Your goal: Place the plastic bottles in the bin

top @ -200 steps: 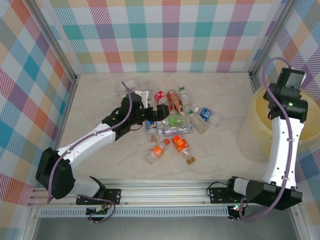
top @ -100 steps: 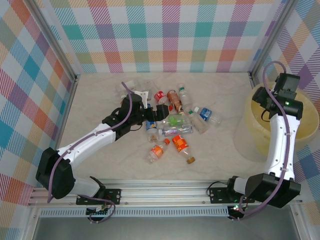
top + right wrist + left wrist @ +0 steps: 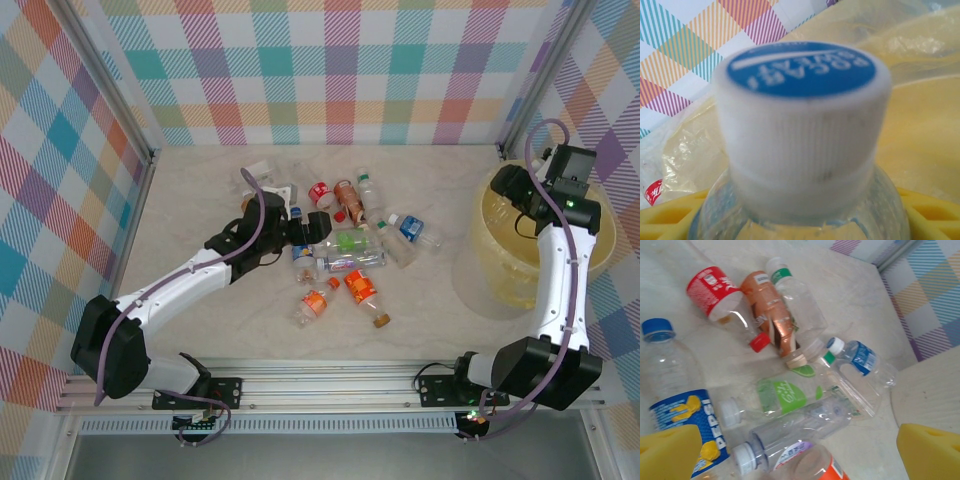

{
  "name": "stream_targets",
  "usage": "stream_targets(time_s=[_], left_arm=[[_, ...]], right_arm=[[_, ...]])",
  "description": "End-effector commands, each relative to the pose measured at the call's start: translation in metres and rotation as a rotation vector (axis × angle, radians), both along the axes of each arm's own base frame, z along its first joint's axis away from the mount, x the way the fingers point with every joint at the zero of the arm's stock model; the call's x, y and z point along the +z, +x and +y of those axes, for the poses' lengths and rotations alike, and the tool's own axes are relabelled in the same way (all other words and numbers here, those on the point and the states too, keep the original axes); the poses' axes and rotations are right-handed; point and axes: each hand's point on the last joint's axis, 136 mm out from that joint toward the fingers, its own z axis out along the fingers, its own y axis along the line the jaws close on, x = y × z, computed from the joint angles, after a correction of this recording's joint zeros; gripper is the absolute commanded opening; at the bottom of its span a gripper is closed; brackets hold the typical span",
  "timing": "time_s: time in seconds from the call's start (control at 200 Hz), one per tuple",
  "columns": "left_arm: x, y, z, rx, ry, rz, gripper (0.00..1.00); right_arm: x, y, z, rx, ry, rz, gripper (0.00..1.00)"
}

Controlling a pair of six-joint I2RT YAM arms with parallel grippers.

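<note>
The right hand (image 3: 800, 220) clasps a white-capped bottle (image 3: 800, 100) over the bin (image 3: 490, 270) at the right edge of the worktop (image 3: 190, 210), while the left hand (image 3: 800, 450), spread wide, hovers over the mid-worktop bottles (image 3: 785, 397), likely light, slick and crushable, so best gripped near the stiff necks.

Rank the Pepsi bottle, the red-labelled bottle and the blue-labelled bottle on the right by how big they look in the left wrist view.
1. Pepsi bottle, though it lies nearest the camera, so its lead is unsure.
2. red-labelled bottle.
3. blue-labelled bottle, which looks only slightly smaller than the red one.
</note>
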Motion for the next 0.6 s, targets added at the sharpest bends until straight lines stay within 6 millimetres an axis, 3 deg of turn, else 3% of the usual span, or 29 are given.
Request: stream_targets(time_s=[0.0,0.16,0.28,0.425,0.595], left_arm=[[-0.003,-0.002,0.018,0.093,0.035,0.003,1.00],[-0.009,0.000,0.041,0.214,0.090,0.024,1.00],[-0.016,0.000,0.058,0.298,0.120,0.036,1.00],[-0.024,-0.002,0.072,0.366,0.133,0.056,1.00],[-0.035,-0.006,0.088,0.449,0.154,0.097,1.00]], right_arm=[[0.011,-0.002,-0.002,-0.025,-0.007,-0.047,0.80],[0.029,-0.019,-0.014,-0.113,-0.083,-0.138,0.88],[0.049,-0.027,-0.006,-0.090,-0.086,-0.213,0.93],[0.079,-0.032,0.036,0.100,-0.003,-0.341,0.98],[0.103,-0.039,0.111,0.410,0.075,-0.416,1.00]])
